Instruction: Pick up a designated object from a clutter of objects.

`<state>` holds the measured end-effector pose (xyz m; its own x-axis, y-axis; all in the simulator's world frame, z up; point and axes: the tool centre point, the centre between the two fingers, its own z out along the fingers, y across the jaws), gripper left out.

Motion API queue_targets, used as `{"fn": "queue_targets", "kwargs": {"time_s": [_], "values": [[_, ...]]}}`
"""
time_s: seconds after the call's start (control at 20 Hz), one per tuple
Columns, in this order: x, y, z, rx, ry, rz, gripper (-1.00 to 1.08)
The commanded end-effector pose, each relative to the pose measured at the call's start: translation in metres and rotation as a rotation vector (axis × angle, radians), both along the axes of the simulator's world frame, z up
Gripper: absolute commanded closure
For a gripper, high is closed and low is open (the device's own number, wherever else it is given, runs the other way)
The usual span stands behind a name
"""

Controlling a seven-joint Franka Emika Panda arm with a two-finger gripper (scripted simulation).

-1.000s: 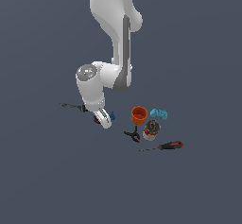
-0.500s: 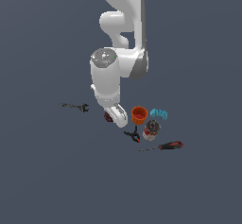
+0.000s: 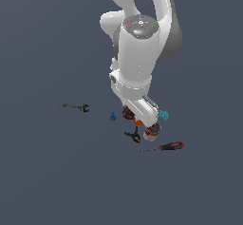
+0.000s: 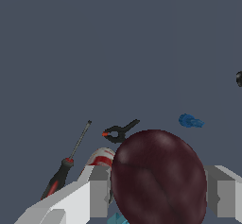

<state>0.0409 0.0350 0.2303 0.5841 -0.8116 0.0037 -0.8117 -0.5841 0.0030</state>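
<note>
The dark maroon bumpy ball (image 4: 158, 176) fills the gap between my two fingers and touches both pads. My gripper (image 4: 159, 194) is shut on it. In the exterior view the ball (image 3: 127, 113) shows just under my hand, and my gripper (image 3: 131, 116) hangs over the clutter. The orange cup (image 3: 138, 122) is mostly hidden behind my hand. The silver-red can (image 3: 152, 132), the black clamp (image 3: 133, 136) and the red-handled screwdriver (image 3: 163, 147) lie below, nearer the camera. The small blue piece (image 3: 113, 117) lies to the exterior view's left of the ball.
A light blue block (image 3: 163, 114) peeks out at the exterior view's right of my hand. A dark wrench (image 3: 75, 107) lies apart at the exterior view's left. The wrist view shows the can (image 4: 101, 157), clamp (image 4: 119, 131), screwdriver (image 4: 66, 166) and blue piece (image 4: 190, 121).
My arm has swung toward the exterior view's right, from beside the blue piece to over the orange cup and can. The maroon ball has moved along with my gripper.
</note>
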Motion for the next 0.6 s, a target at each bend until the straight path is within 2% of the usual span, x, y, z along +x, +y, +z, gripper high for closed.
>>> {"fn": "queue_targets", "kwargs": {"time_s": [0.0,0.55], "values": [[0.009,0.020,0.022,-0.001,0.000,-0.001,1.08],[0.044,0.087,0.094,0.002,0.000,0.001,1.08]]}}
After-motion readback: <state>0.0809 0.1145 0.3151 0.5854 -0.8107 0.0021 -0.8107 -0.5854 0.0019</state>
